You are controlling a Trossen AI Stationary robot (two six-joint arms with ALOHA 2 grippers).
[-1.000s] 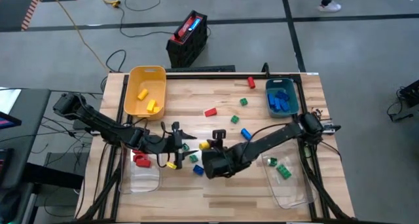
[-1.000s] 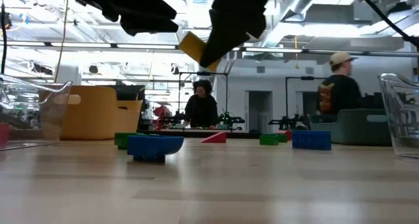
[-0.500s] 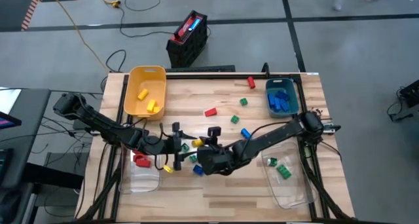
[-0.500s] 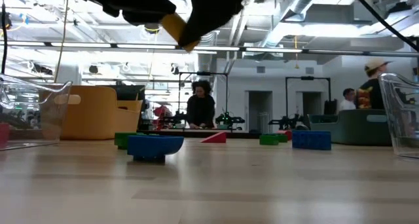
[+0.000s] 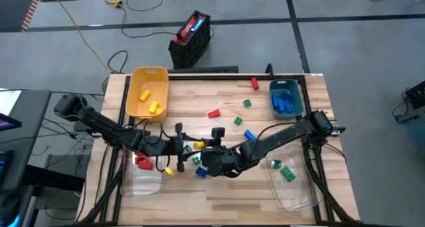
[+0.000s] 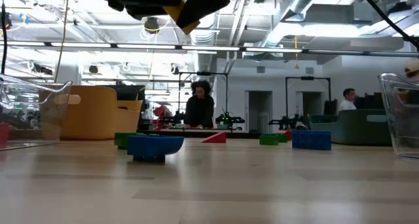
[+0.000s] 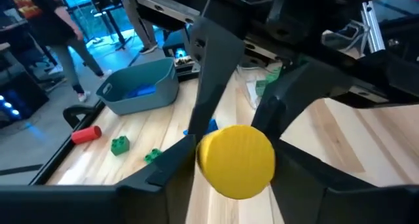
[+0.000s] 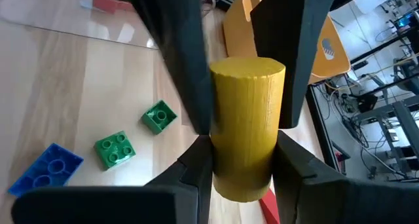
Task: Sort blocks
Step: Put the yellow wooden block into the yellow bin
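A yellow cylinder block (image 8: pixel 247 112) hangs high above the table's middle, also seen in the low view (image 6: pixel 180 11). My right gripper (image 5: pixel 204 151) reaches in from the table's right and is shut on one end of it. My left gripper (image 5: pixel 188 147) comes from the left and faces it, open. Its two fingers (image 8: pixel 186 67) stand close on either side of the block's free end. Loose red (image 5: pixel 213 113), green (image 5: pixel 247 103) and blue (image 5: pixel 249 135) blocks lie on the table. My right gripper pinches the cylinder's curved sides near one end (image 8: pixel 243 175) between its two fingers. It comes from the table's right, slanting down. The cylinder sticks out past the fingertips, tilted and clear of the table. My left gripper flanks the free end (image 7: pixel 236 162); whether its fingers touch it I cannot tell.
A yellow bin (image 5: pixel 136 77) with yellow blocks stands far left, a teal bin (image 5: pixel 273 107) with blue blocks far right. Clear bins sit near left (image 5: pixel 147 184) and near right (image 5: pixel 295 197). A blue (image 5: pixel 200 172) block lies below the grippers. People move in the room behind.
My right gripper has risen and gone toward the table's left with the yellow block. It has brought the block's free end between the fingers of my left gripper, which has stayed in place.
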